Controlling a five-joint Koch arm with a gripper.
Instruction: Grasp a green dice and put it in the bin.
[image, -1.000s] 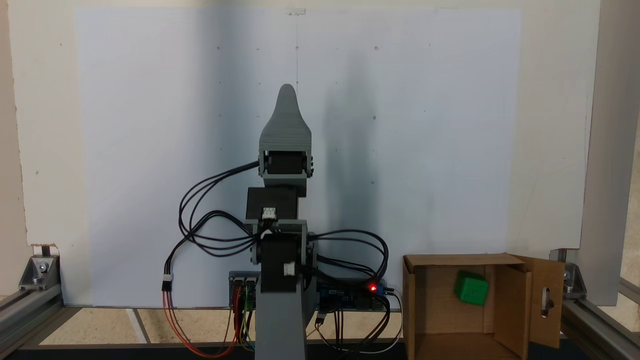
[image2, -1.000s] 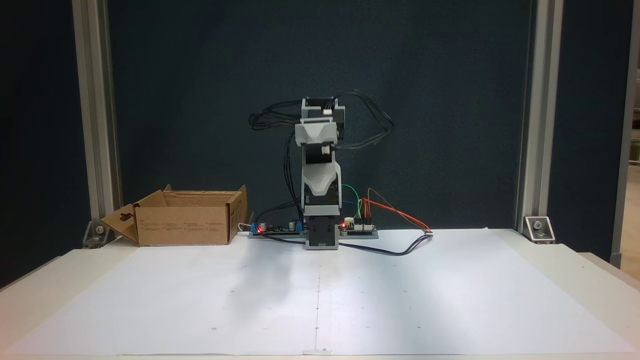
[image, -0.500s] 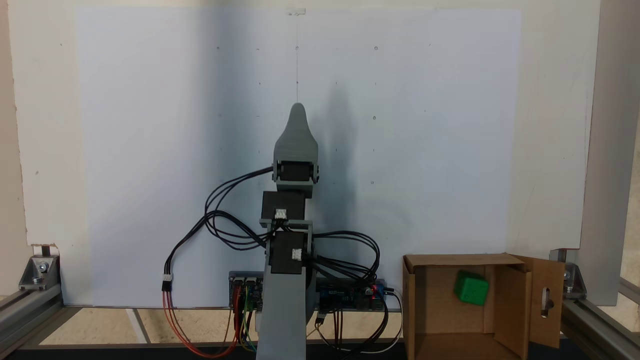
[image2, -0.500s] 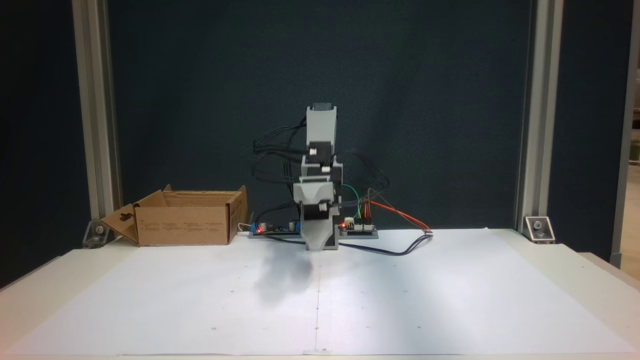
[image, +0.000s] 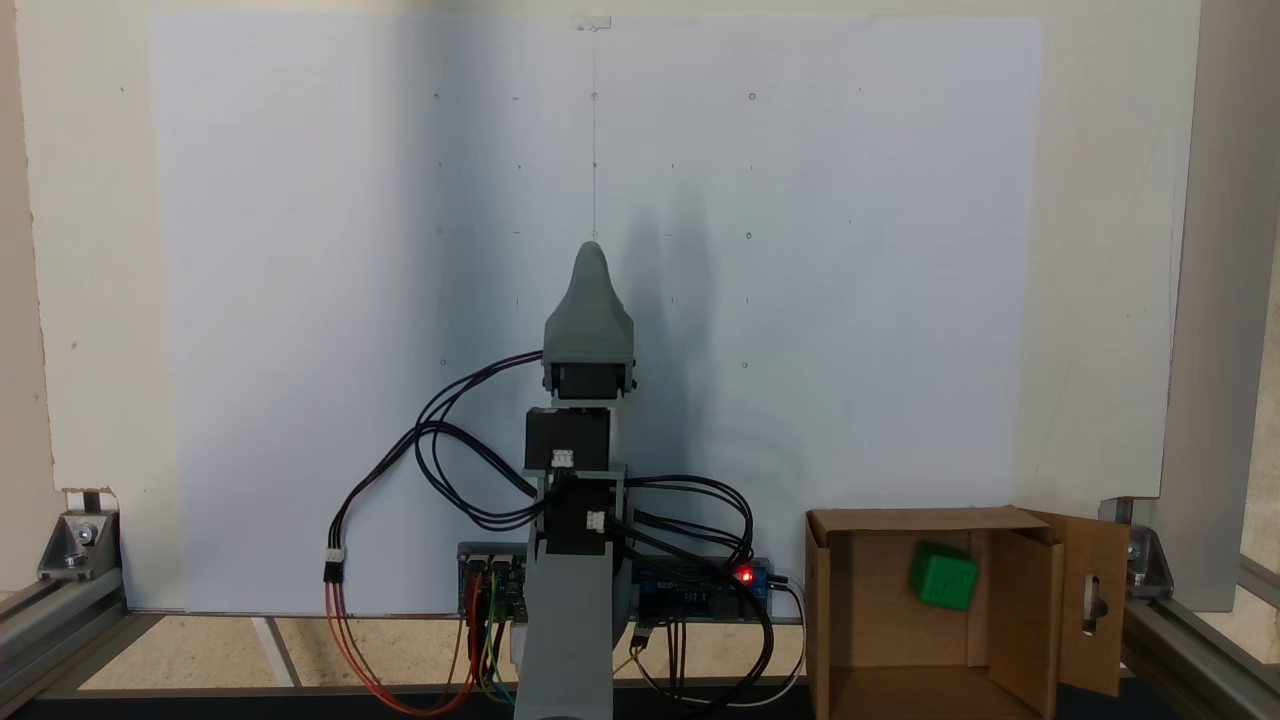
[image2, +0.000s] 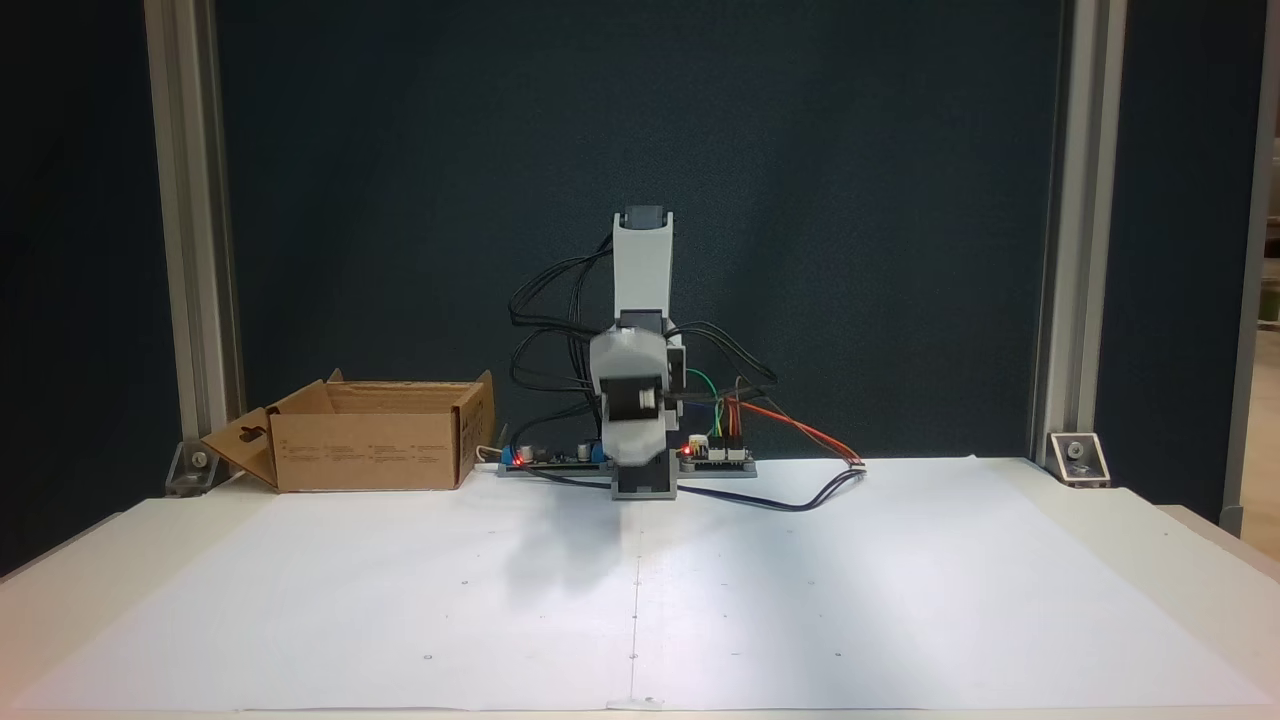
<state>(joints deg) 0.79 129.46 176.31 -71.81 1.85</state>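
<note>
since the earlier frames the arm has folded back and down toward its base, so the gripper (image: 590, 250) now sits nearer the base over the white paper sheet (image: 300, 250), with its tip higher off the sheet than half a second ago. only one grey tip shows from above and a rounded grey shell from the front (image2: 632, 455), so whether the jaws are together or apart cannot be told. the green dice (image: 943, 577) lies inside the cardboard bin (image: 860, 620), unmoved; the bin (image2: 370, 450) stands left of the base in the front view.
</note>
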